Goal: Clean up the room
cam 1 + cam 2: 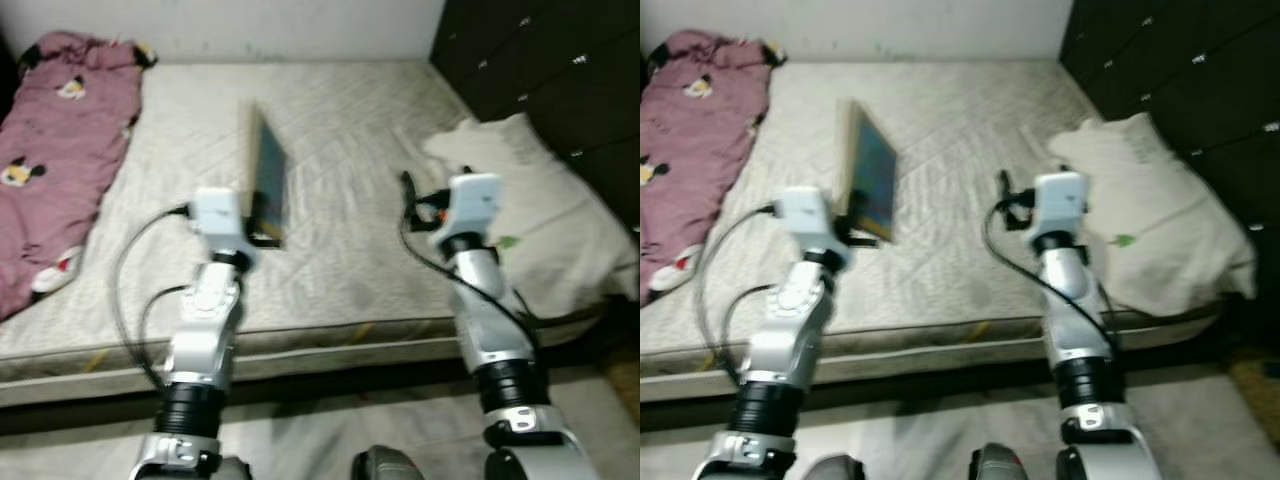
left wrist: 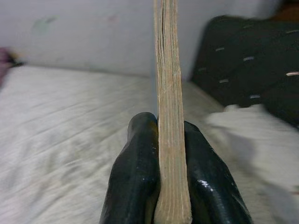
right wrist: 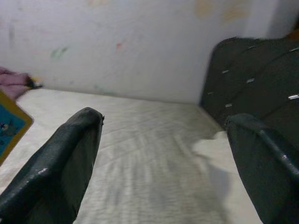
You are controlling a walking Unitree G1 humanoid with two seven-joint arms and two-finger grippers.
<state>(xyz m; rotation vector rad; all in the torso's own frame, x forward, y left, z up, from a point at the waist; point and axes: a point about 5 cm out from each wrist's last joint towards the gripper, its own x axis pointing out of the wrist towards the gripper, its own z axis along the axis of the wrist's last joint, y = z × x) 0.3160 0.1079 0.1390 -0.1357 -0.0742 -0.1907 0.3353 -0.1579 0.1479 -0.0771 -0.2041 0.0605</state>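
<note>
Book [image 1: 268, 178], thin and hardback, held upright on edge above the middle of the mattress [image 1: 340, 270], blue-green cover facing right, pale page block facing the camera. Clamped at its near lower corner by the left gripper [image 2: 172, 186]; black fingers [image 2: 135, 182] pressed flat against both covers in the left wrist view, page edges running straight up between them.

Far left on the mattress: a pink blanket [image 1: 55, 150] printed with cartoon mice, bunched lengthwise along the left edge. Under it and across the whole width, a pale quilted mattress cover, bare in the middle around the book.

Right of the book: the right gripper [image 3: 163, 154], raised over the mattress, touching nothing, fingers spread wide apart with only quilting and wall between them in the right wrist view. Blue and yellow corner of the book [image 3: 11, 128] showing at the edge of that view.

Further right: a cream pillow [image 1: 540, 215], rumpled, lying on the right near corner of the mattress, just beside the right arm. Behind it, far right, a dark cabinet [image 1: 560, 70] with small pale handles. White wall [image 1: 300, 25] along the far side.
</note>
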